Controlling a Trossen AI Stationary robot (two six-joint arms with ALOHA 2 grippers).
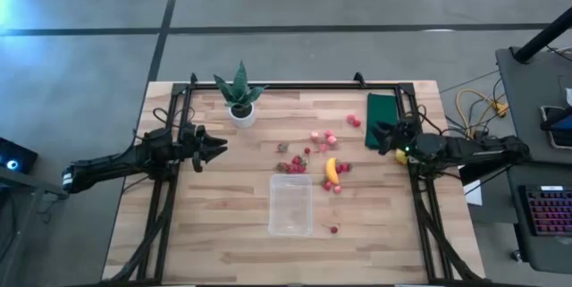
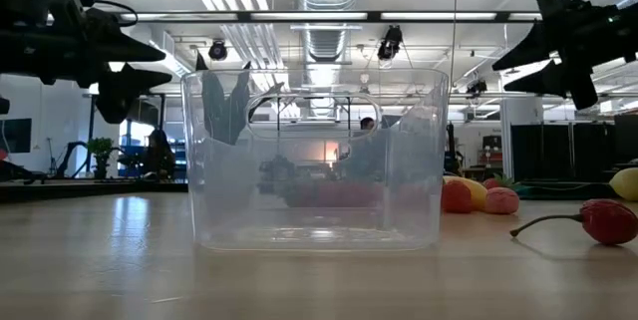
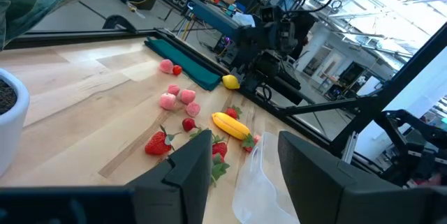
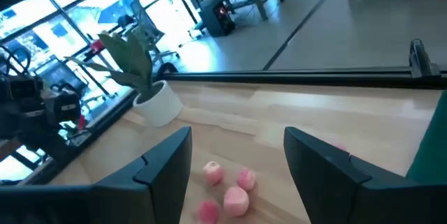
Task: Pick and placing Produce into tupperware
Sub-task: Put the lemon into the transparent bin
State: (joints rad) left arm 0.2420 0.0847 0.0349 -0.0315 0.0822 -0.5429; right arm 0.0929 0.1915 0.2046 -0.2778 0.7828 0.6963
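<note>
Two hands are held above the table [image 1: 214, 224], both parted with nothing between their fingers. The left hand [image 1: 220, 148] is seen at nine o'clock of the table's middle, near the potted plant [image 1: 239, 96]. The right hand [image 1: 375, 134] is found at three o'clock, over the green mat [image 1: 382, 108], with a lemon [image 1: 400, 156] just beside it. The clear tub [image 1: 291, 204] is placed at six o'clock, empty. Berries [image 1: 292, 165] and pink pieces [image 1: 323, 137] are scattered at twelve o'clock of the tub, with the banana [image 1: 332, 171] among them; one berry [image 1: 333, 229] lies apart at the tub's four o'clock.
</note>
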